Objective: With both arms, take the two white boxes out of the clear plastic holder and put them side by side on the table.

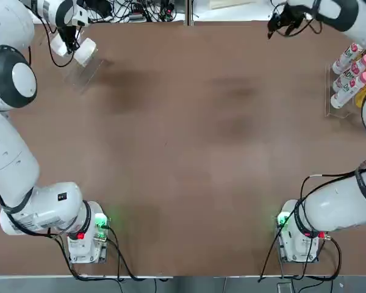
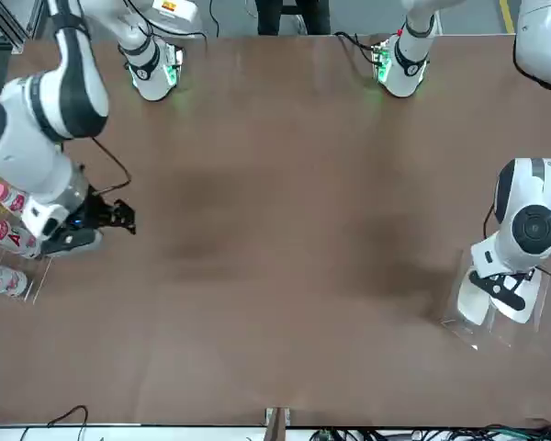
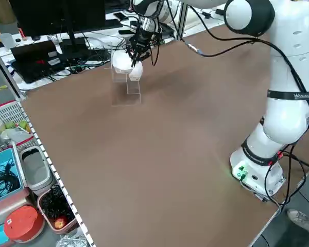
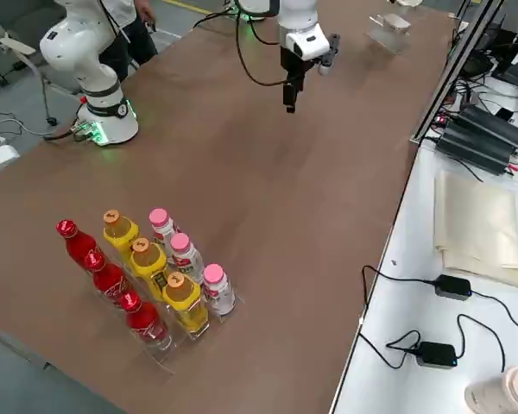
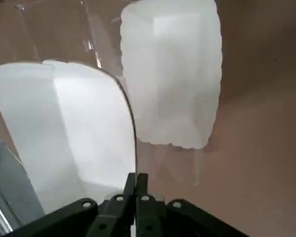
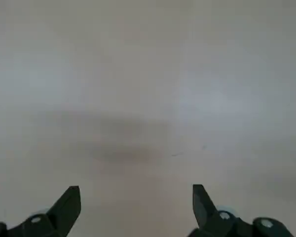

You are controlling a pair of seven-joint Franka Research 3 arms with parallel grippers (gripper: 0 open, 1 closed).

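I had the left end effector down at the clear plastic holder, out at about eleven o'clock on the worktop. Its fingers were pressed fully together at the edge of the nearer white box, and I could not tell whether anything was pinched between them. The second white box sat just beside it in the holder. My right end effector hung spread wide, holding nothing, over bare worktop at about one o'clock, near the rack of bottles.
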